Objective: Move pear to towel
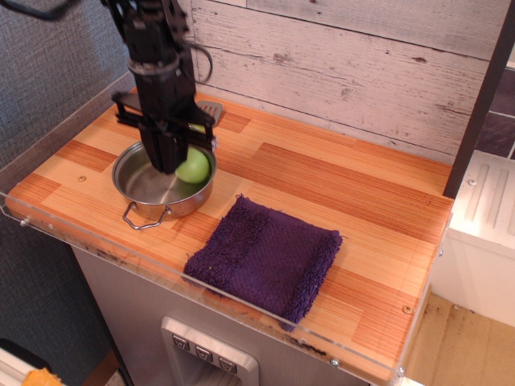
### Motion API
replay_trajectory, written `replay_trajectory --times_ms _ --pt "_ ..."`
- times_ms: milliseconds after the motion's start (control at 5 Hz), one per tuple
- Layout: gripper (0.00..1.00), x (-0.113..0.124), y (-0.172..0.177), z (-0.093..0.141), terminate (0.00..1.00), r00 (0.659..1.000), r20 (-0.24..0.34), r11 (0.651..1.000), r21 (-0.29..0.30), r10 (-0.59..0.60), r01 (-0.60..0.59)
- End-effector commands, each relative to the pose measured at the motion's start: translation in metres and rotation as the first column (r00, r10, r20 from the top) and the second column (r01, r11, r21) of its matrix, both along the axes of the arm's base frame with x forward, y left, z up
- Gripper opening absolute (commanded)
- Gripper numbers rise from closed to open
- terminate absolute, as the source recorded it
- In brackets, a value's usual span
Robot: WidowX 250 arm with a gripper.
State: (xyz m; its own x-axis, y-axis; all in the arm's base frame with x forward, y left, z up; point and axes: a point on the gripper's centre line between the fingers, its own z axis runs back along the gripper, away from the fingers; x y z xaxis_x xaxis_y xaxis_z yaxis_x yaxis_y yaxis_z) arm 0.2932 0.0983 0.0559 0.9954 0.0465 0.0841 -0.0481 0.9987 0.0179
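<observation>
The light-green pear (194, 166) is beside my black gripper (180, 164), whose fingers are shut. It lies against the right inner side of the steel pot (143, 190) at the left of the wooden counter. The dark fingers (165, 153) cover the pear's left side. The dark purple towel (266, 257) lies flat near the front edge, to the right of the pot and in front of it, with nothing on it.
A grey spatula head (212, 109) with a bit of green handle shows behind the arm near the back wall. A clear acrylic rim (96, 241) runs along the counter's front and left edges. A dark post (483, 104) stands at the right.
</observation>
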Motion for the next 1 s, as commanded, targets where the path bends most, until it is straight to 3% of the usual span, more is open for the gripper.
replay_trajectory --times_ms 0,800 --pt "1.0 0.0 0.01 0.002 0.0 1.0 -0.005 1.0 -0.009 -0.003 0.003" --pt "1.0 0.004 0.016 -0.025 0.0 0.998 -0.07 1.0 -0.008 -0.004 0.004"
